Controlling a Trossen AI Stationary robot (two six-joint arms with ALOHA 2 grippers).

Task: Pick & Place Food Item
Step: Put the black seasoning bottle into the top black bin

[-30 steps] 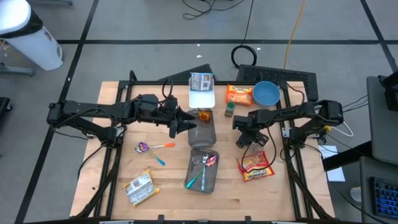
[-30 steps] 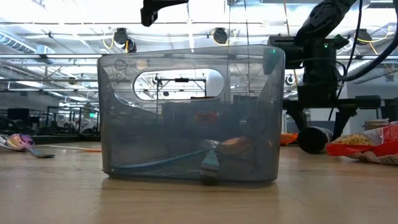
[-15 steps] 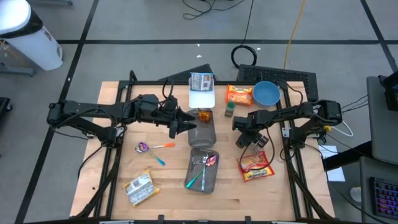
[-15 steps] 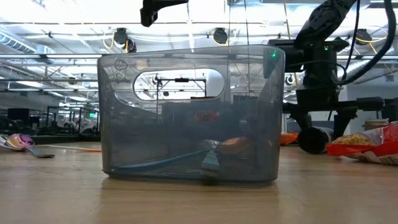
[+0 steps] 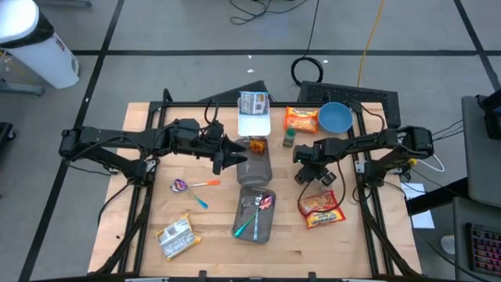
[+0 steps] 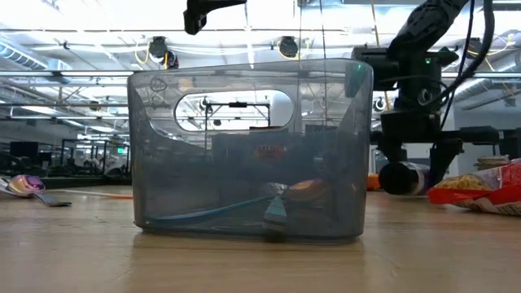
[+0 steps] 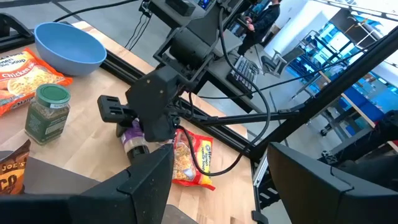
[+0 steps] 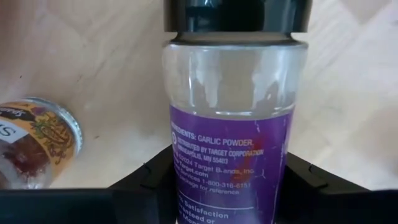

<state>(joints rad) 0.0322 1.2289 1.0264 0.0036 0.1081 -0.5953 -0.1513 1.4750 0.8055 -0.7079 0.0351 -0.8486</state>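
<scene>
A clear garlic powder jar (image 8: 229,134) with a purple label and a black cap is in my right gripper (image 5: 305,174), right of the grey bin (image 5: 254,211). It also shows in the low view (image 6: 400,177) and in the left wrist view (image 7: 133,138). My left gripper (image 5: 232,159) is open and empty, hovering above the left edge of a second grey tray. The bin stands on the table and holds a few utensils. My right gripper pinches the jar's labelled body (image 8: 186,180) between its two fingers, one on each side, at the end away from the cap (image 8: 236,15). The fingers lie across the jar. The jar rests on the table (image 6: 391,220).
A second small jar (image 8: 34,146) lies on the table beside the held one. A ramen packet (image 5: 321,207) lies nearer. A green-lidded jar (image 5: 290,139), a noodle packet (image 5: 300,119), a blue bowl (image 5: 335,117) and a white tray (image 5: 254,121) stand at the far side. Spoons (image 5: 192,186) lie left.
My right gripper has closed on the jar, which rested on the table a second ago and still does, shifted slightly toward the bin.
</scene>
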